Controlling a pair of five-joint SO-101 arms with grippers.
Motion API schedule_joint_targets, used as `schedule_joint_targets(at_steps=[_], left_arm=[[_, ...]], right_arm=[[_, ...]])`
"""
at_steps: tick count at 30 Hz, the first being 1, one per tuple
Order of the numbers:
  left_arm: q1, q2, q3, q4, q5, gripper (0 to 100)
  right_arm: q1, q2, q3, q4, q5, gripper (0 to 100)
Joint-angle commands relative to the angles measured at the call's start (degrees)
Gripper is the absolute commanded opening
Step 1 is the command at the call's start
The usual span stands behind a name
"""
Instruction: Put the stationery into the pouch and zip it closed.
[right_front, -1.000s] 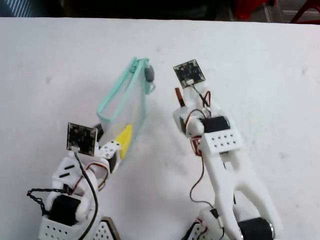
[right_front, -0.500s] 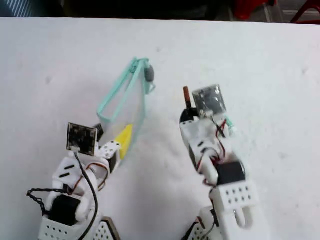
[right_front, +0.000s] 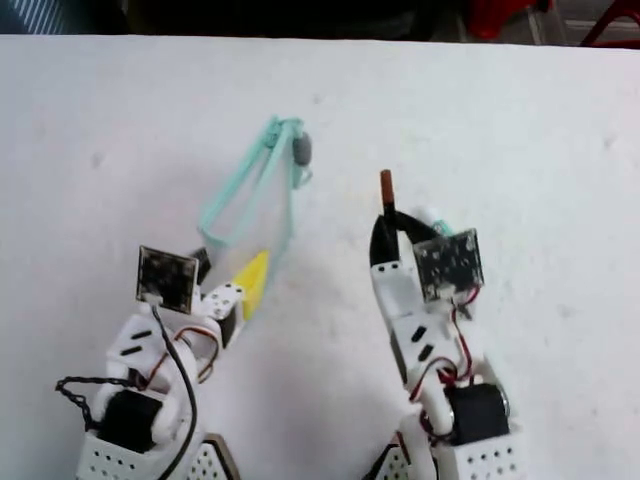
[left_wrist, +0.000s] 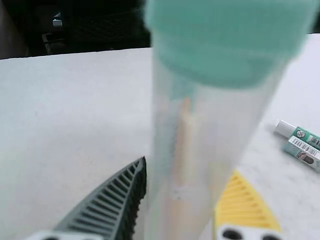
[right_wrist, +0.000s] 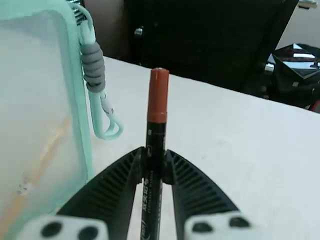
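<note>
1 pouch (right_front: 255, 200), 1 marker (right_wrist: 156, 115), 1 grn/wht tube (left_wrist: 300, 145)

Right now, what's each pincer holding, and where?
Right pincer: pen, mid-barrel below the cap. Left pincer: pouch, by its near end.

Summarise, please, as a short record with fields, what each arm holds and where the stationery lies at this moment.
Left gripper: shut on the pouch, which is held on edge
Right gripper: shut on a brown-capped marker, cap pointing away from the arm
Marker and pouch: side by side, apart; marker not inside
Pouch contents: a pale pencil-like item shows through the wall
Zip pull: grey, at the pouch's far end
Loose item: white and green tube lying on the table
</note>
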Motion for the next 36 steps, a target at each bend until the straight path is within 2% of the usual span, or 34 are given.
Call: schedule_joint_targets(at_steps=[1, 6, 12, 16, 20, 27, 30, 36], left_arm=[[2.42, -0.22, -0.44, -1.41, -1.32, 22], [4.97, -0.22, -0.44, -1.23, -3.25, 22], [5.14, -0.22, -0.44, -1.23, -3.25, 22], [5.14, -0.22, -0.35, -1.14, -3.25, 22], [5.14, -0.22, 0.18, -1.23, -3.25, 22], [5.14, -0.22, 0.09, -1.23, -3.25, 22], [5.14, -0.22, 0.09, -1.23, -3.25, 22], [5.14, -0.22, 0.09, -1.41, -3.25, 22]], right_arm=[[0.31, -4.62, -0.26, 1.19, -0.44, 1.7], [-0.04, -11.12, -0.97, 0.66, -0.44, 1.7], [-8.66, -9.45, -9.76, -3.21, -0.35, 1.7], [-16.13, -0.22, -19.96, -6.20, -0.79, 1.6], [-20.44, 11.47, -32.88, -6.55, -0.88, 1.6], [-24.75, 30.46, -53.10, -7.52, -2.90, 1.6], [-25.10, 37.49, -56.18, -7.52, -6.42, 1.6], [-25.19, 45.58, -59.25, -7.87, -7.38, 1.6]])
